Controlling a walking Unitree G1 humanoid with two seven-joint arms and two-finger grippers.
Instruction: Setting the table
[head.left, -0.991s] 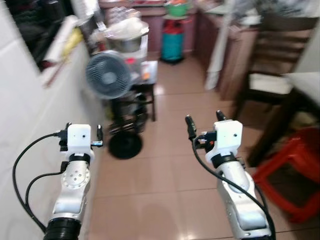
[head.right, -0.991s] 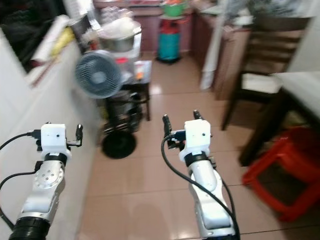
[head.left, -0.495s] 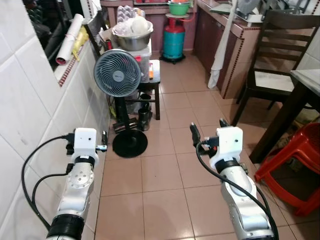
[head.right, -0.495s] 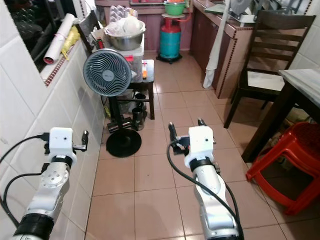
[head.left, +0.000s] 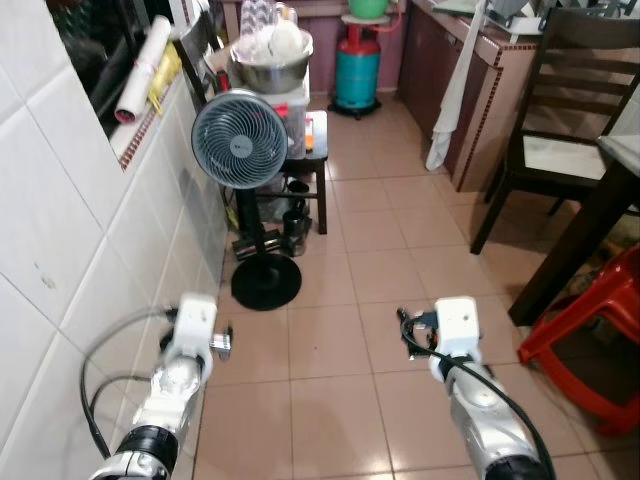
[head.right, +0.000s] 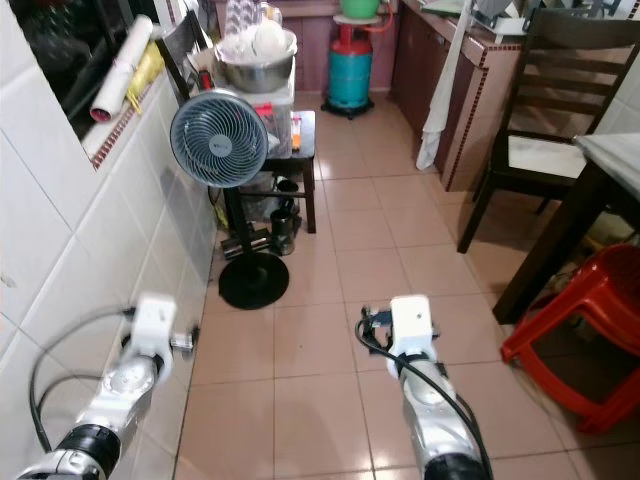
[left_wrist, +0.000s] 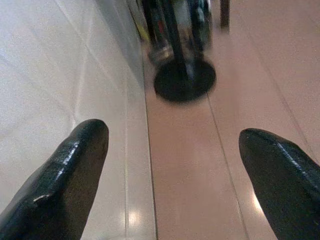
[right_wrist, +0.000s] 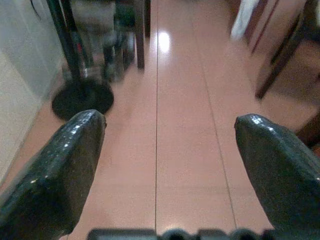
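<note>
**Operator:** Both arms are hanging lower than half a second ago, and the head camera is tilting further down; the room's things are keeping their places. What are the grippers doing?

**Technician:** The left gripper (left_wrist: 172, 165) is pointing along the tiled wall (head.left: 70, 250) with its jaws spread and nothing between them. The right gripper (right_wrist: 167, 155) is pointing down the floor, jaws likewise spread and empty.

**Operator:** Where is the table?

**Technician:** The table (head.left: 618, 160) is standing at the robot's right, with a dark wooden chair (head.left: 560, 110) behind it and a red plastic stool (head.left: 590, 340) beneath its edge. No tableware is being carried.

**Operator:** Which risks are arising?

**Technician:** The left arm is riding very near the wall, so scraping is likely. The standing fan (head.left: 240, 140) and its round base (head.left: 266, 284) are narrowing the passage ahead; a drifting step could be tipping it. Turning right, the stool could be catching a foot.

**Operator:** Any readable writing?

**Technician:** None. The fan's hub badge is too small to read.
</note>
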